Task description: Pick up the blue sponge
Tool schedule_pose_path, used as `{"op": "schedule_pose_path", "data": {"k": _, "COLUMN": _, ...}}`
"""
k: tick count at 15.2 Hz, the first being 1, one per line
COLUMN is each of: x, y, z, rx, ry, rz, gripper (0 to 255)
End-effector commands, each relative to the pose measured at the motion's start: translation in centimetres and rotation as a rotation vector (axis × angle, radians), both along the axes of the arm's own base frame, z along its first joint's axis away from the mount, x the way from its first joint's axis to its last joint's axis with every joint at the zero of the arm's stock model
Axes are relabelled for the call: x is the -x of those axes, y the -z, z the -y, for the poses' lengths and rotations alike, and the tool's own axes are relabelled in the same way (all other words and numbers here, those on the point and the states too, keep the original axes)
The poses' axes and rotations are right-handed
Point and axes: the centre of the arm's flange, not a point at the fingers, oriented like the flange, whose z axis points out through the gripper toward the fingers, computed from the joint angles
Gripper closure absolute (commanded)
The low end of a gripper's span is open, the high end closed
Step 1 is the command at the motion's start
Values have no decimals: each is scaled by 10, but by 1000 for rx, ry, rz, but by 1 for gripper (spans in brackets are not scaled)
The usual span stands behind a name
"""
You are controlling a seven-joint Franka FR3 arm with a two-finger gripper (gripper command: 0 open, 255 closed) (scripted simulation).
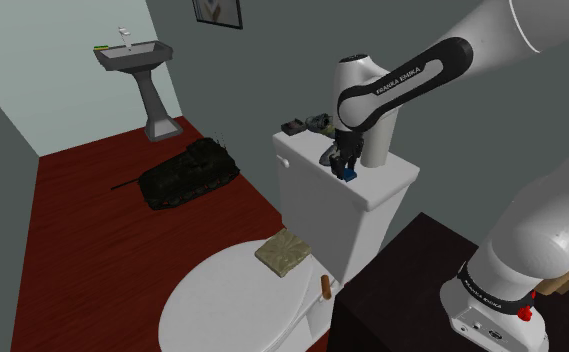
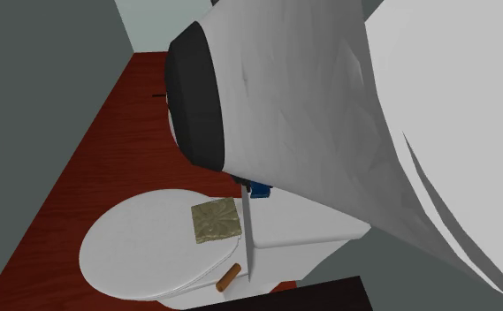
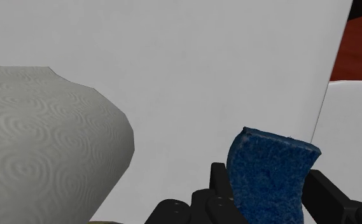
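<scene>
Gripper (image 3: pixel 270 191) is closed partway onto the blue sponge (image 3: pixel 271 167), one black finger pressed against each side, so the sponge sits clasped between them and not merely beside them. It stands on end in that grip, with its long axis running along the fingers and its ragged top edge poking out past their tips. In the shoulder view, the arm reaches down over the toilet tank lid (image 1: pixel 300 150). The sponge is low over the toilet seat side of the lid, though I cannot tell whether it touches the lid. A white paper roll (image 1: pixel 375 150) stands just beside the gripper on the lid. With the hold apparently made, the coming move is probably a straight lift away from the lid, keeping off that roll.
</scene>
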Motion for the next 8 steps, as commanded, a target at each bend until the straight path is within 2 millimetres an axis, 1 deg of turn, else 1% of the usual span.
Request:
{"op": "schedule_pose_path", "data": {"k": 1, "x": 0, "y": 1, "z": 0, "rx": 0, "ry": 0, "rz": -2, "gripper": 255}}
{"op": "schedule_pose_path", "data": {"k": 3, "x": 0, "y": 1, "z": 0, "rx": 0, "ry": 0, "rz": -2, "gripper": 255}}
{"op": "schedule_pose_path", "data": {"k": 8, "x": 0, "y": -26, "z": 0, "rx": 0, "ry": 0, "rz": -2, "gripper": 255}}
